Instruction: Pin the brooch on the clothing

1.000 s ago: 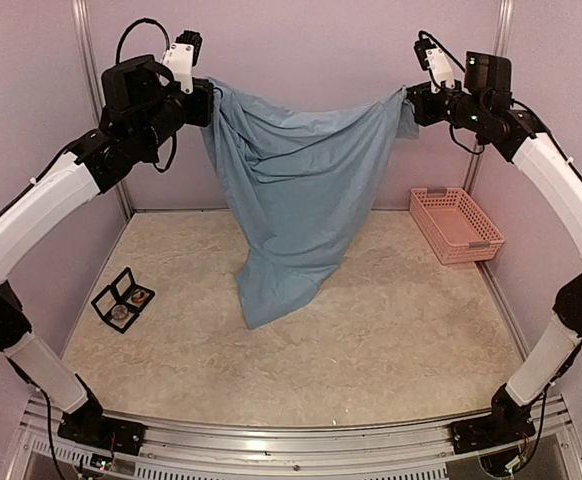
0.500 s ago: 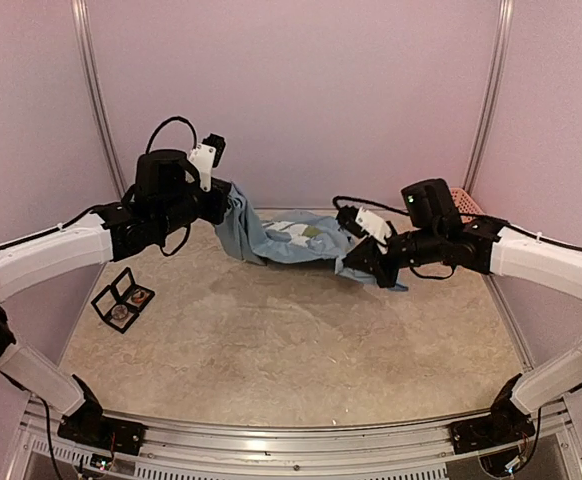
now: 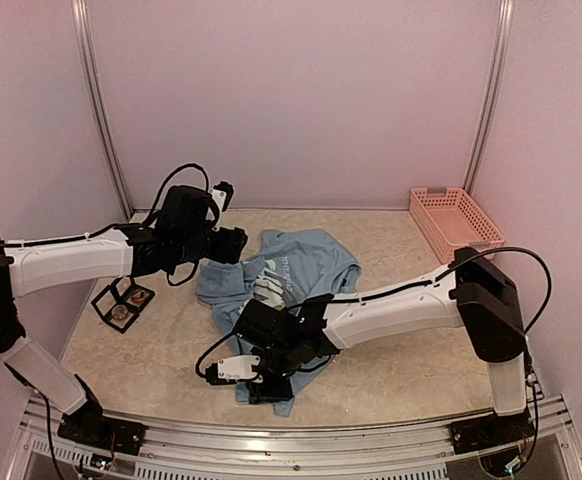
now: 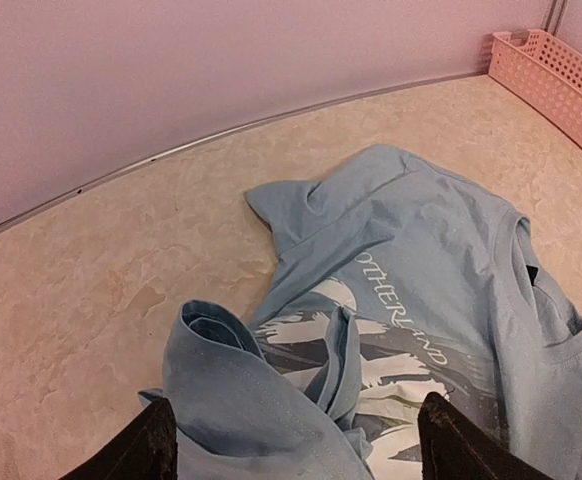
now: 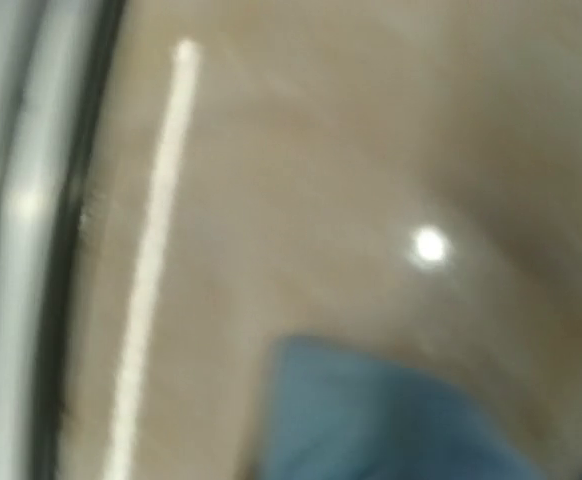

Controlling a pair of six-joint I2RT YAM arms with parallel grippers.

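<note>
Left jaws spread, T-shirt (image 3: 311, 262) lying far-right to near-left

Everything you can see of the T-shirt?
The T-shirt is light blue, thin soft fabric, short-sleeved, with white lettering and grey-green streaks on the chest. It lies rumpled, print up, one edge folded over, on the beige table. The left gripper is at its left edge, jaws open; the right gripper is over its near end, contact unclear.
</note>
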